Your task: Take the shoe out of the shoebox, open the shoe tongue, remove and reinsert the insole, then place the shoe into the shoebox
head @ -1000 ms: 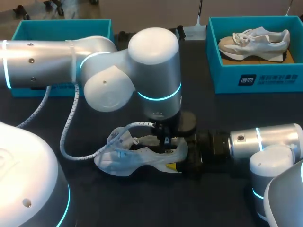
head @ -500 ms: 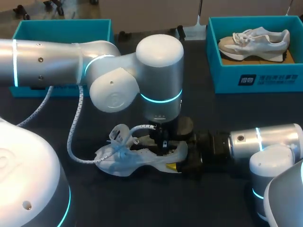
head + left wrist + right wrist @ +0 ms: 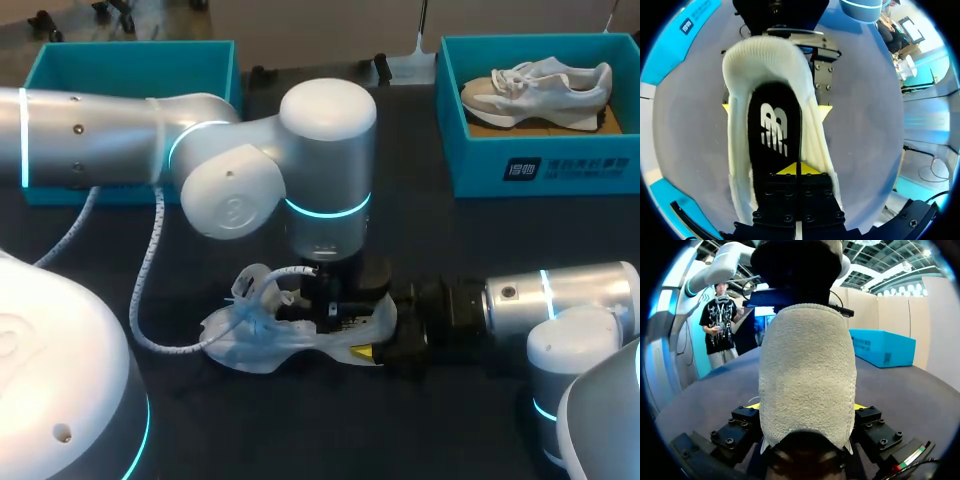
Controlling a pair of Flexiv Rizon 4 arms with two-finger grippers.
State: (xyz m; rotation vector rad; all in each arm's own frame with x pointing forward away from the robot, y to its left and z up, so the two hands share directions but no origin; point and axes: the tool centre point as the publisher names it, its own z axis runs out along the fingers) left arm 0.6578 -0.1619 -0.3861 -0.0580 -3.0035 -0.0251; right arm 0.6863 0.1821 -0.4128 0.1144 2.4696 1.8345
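Observation:
The pale shoe (image 3: 255,345) lies on the dark table in the middle. My right gripper (image 3: 362,336) is shut on its heel; in the right wrist view the fuzzy heel (image 3: 807,365) fills the space between both yellow tips. My left gripper (image 3: 325,318) points straight down into the shoe's opening. In the left wrist view it (image 3: 799,169) is shut, its joined yellow tips resting on the black insole (image 3: 774,130) with a white logo, inside the white collar (image 3: 770,55). I see nothing pinched between them. The right gripper's fingertips (image 3: 826,109) flank the shoe.
A teal shoebox (image 3: 540,165) at the back right holds a second pale shoe (image 3: 540,88). Another teal box (image 3: 130,60) stands at the back left. A grey cable (image 3: 150,270) hangs from my left arm down to the table beside the shoe.
My left arm's wrist has swung a little right and then back left, ending slightly lower over the shoe. The laces end has shifted slightly. The right gripper keeps hold of the heel.

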